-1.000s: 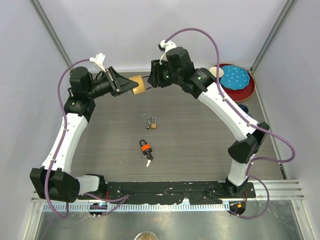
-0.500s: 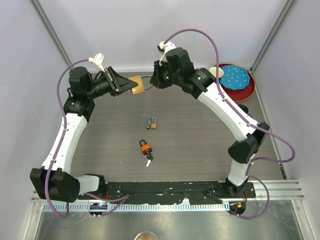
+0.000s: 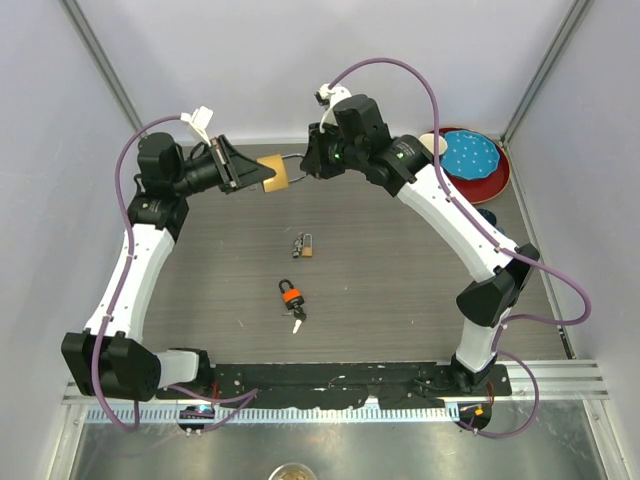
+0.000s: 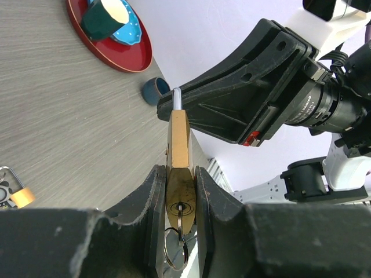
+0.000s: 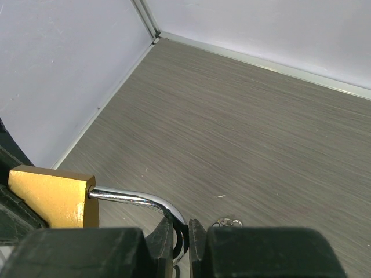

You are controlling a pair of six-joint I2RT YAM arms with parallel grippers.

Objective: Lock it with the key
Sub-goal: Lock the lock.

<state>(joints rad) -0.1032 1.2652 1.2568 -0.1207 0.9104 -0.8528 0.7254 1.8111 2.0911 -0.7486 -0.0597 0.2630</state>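
A large brass padlock is held in the air at the back of the table, between both arms. My left gripper is shut on its brass body; a key with a ring sits in the keyhole. My right gripper is shut on the padlock's silver shackle, which sticks out of the brass body. In the left wrist view the right gripper sits just beyond the shackle tip.
A small brass padlock with keys and an orange-and-black padlock with a key lie mid-table. A red plate with a blue dish and a teal cup stand back right, a small blue cup beside them.
The held padlock and both grippers shifted slightly down; the right gripper closed in toward the lock body along the shackle.
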